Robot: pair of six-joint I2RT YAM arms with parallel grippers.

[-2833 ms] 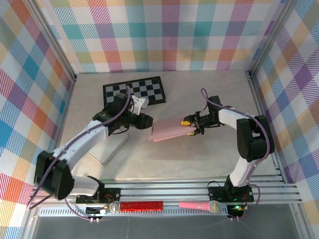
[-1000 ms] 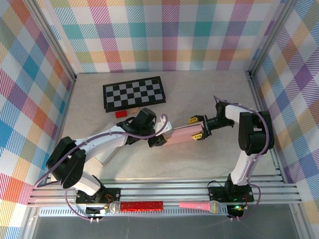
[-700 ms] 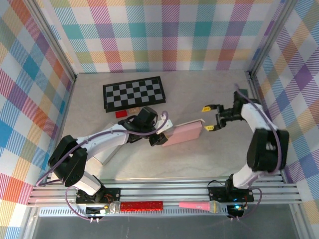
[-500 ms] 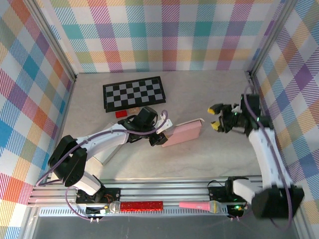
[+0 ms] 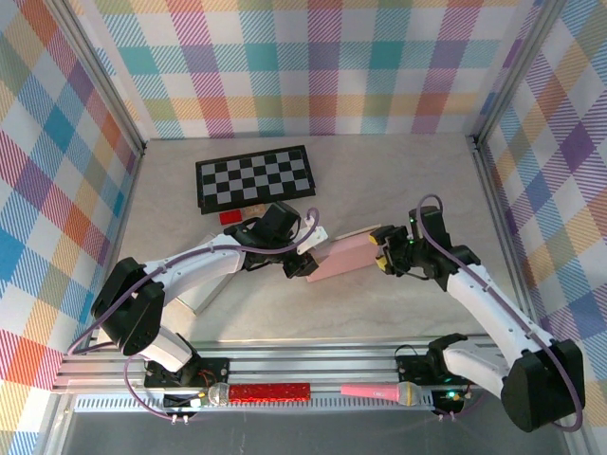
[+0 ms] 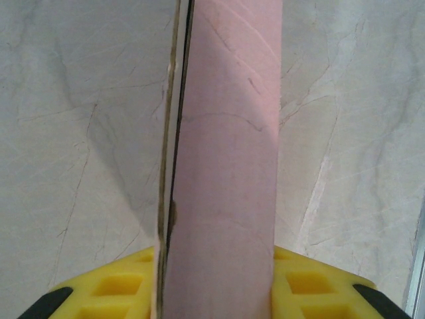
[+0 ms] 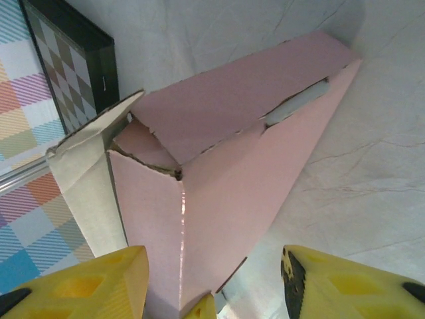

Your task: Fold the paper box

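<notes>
The paper box [image 5: 346, 256] lies near the middle of the surface [image 5: 417, 180], between the two arms, as a pink sleeve that is only partly opened. Its left end is pinched by the left gripper [image 6: 219, 296], whose yellow pads are pressed against both faces of the card. The right gripper [image 7: 212, 286] is spread wide at the other end, with a corner of the box between its fingers [image 7: 89, 282]. Whether a pad touches the card there cannot be told.

The step in hand is judged to be the squaring and closing of this right end. It is best done with the left pinch kept firm as an anchor, so that the sleeve is not dragged. The cream end flap [image 7: 83, 176] stands loose to one side, and the inner tab beside it looks ragged. A single panel should therefore be taken close to its crease and turned along that line. If both walls are closed on together, the sleeve is likely to be flattened again.

Open surface is seen beyond the box and to its right, and on the near side up to the rail [image 5: 313, 365]. The chessboard [image 5: 254, 175] and the red block [image 5: 230, 217] lie behind the left arm, well apart from the box. The right wall frame [image 5: 493, 190] is also well apart, so an outward swing is not hindered.
</notes>
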